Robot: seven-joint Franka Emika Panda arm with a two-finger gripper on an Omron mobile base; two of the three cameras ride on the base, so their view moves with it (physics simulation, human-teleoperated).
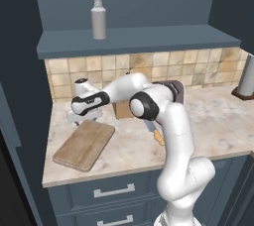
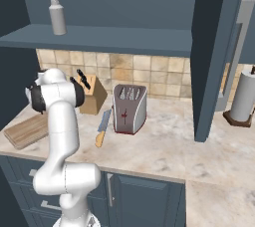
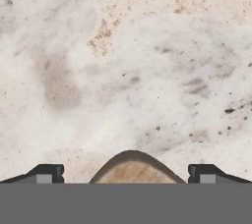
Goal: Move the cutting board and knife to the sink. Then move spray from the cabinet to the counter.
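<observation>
Left base view: arm bends left over the counter [image 1: 208, 121], gripper [image 1: 75, 117] pointing down at the far-left end, just past the top corner of the cutting board [image 1: 84, 144]; whether it touches the board can't be told from here. Board lies flat at a diagonal near the counter's front-left edge. Knife [image 1: 156, 133] partly hidden behind the arm, orange-tan handle showing, on the counter right of the board & well apart from it. Spray [image 1: 98, 16] stands upright on the cabinet [image 1: 139, 39] ledge, above the backsplash. Tan block partly visible behind the forearm; paper towel roll [image 1: 246, 77] at far right. Drawers w/ silver bar handles below the counter front. Right base view: arm's shoulder & elbow block the left side; board [image 2: 27, 130] peeks out at left edge of the counter [image 2: 169, 146]. Knife [image 2: 102, 128] lies flat on the counter, blade toward the backsplash, handle toward the front, just left of a toaster [image 2: 129, 108], not touching it. Knife block [image 2: 89, 94] w/ black handles sits behind, near the wall. Spray [image 2: 57, 9] upright on the cabinet [image 2: 109, 37] shelf, upper left. Towel roll [image 2: 244, 97] on its stand at right. Hand view: looking straight down on marbled stone [image 3: 128, 70]; the two fingertips [image 3: 48, 173] sit far apart at the bottom corners, claw wide, nothing between them gripped. A rounded corner of the board [image 3: 132, 169] shows at bottom centre, between the tips.
</observation>
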